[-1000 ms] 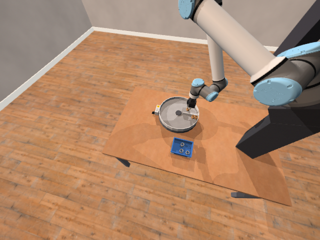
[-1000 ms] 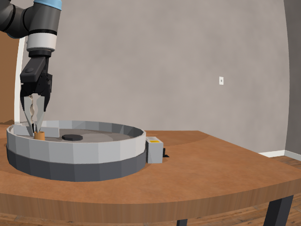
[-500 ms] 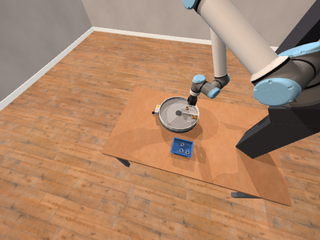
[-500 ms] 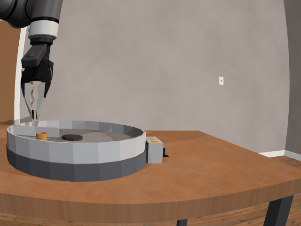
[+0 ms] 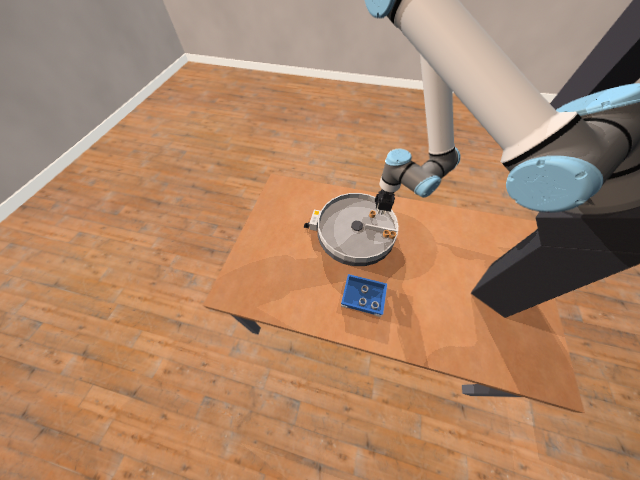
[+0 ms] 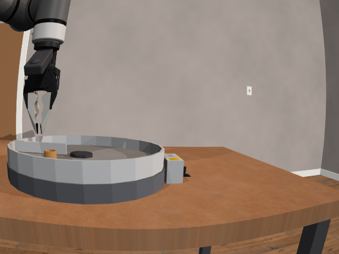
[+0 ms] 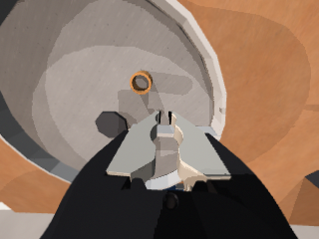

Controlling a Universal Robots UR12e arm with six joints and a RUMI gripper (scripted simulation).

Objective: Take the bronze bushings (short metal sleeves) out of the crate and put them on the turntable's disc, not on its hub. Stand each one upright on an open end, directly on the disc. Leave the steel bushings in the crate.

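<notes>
One bronze bushing [image 5: 372,213] [image 6: 50,153] [image 7: 141,82] stands upright on the grey turntable disc [image 5: 338,227] [image 7: 75,85], apart from the dark hub [image 5: 356,225] [image 6: 81,154] [image 7: 111,122]. More bronze bushings [image 5: 388,234] lie on the disc by the rim, at the end of a grey fence bar [image 5: 377,226] [image 6: 41,146]. My gripper [image 5: 381,210] [image 6: 38,132] [image 7: 164,112] is shut and empty, hanging a little above the disc's rim, up and to the side of the standing bushing. The blue crate [image 5: 347,297] holds three steel bushings [image 5: 364,288].
The turntable has a raised light rim [image 6: 82,169] on a dark base. A small grey control box [image 5: 313,217] [image 6: 174,168] sits against its side. The crate stands on the table in front of the turntable. The robot's dark base stands at the table's right.
</notes>
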